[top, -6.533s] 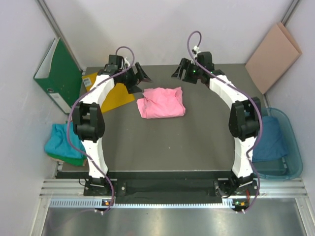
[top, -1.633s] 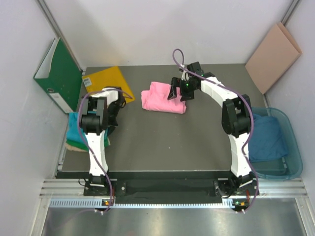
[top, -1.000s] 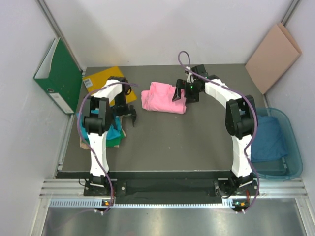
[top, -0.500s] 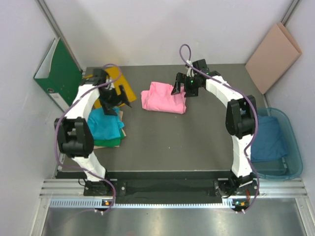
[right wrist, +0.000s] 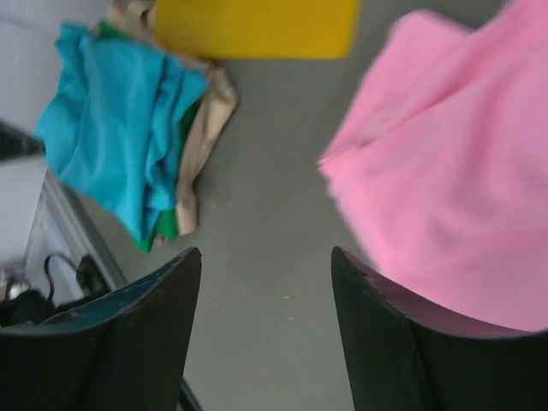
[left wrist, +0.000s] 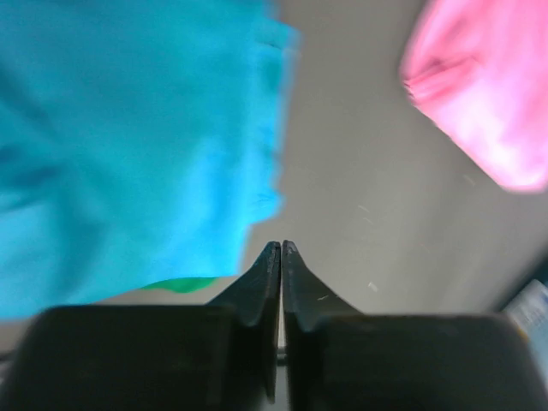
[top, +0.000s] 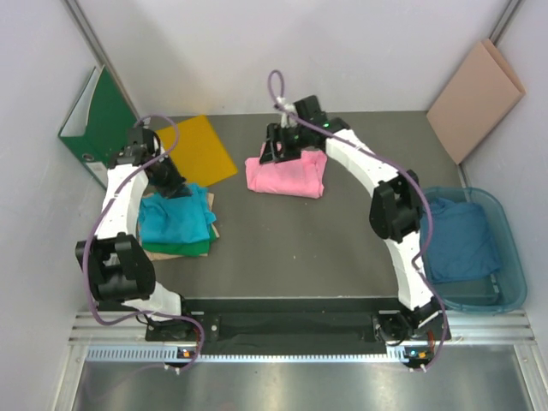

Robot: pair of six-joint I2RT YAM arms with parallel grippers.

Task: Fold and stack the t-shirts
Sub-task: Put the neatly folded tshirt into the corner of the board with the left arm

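The table [top: 325, 248] carries two lots of cloth. The pink shirt [top: 291, 175] lies folded in the upper middle of the overhead view. At the left, the teal shirt [top: 175, 218] sits on a green shirt [top: 180, 249], with a beige cloth [right wrist: 210, 107] showing from under them. A blue shirt [top: 458, 244] lies off the table in the bin [top: 514, 257] at right.

The right gripper [right wrist: 265, 257] hangs at the pink shirt's upper left edge with its jaws spread and nothing between them. The left gripper [left wrist: 281, 248] is at the upper edge of the teal shirt, its fingers pressed together and empty.

The step in hand looks like carrying the pink shirt over to the left stack. Set the right fingers astride the folded edge and take every layer in one bite — a grip on the top layer alone would likely let the fold fall open in the lift. Carry it low and lay it square on the teal shirt.

The left arm lies across that stack, so move it off first. The binder [top: 96, 128] stands at upper left and the yellow sheet [top: 199, 147] lies just beside the stack's top corner — keep the cloth off it. The tan board [top: 475, 90] at upper right is well apart.
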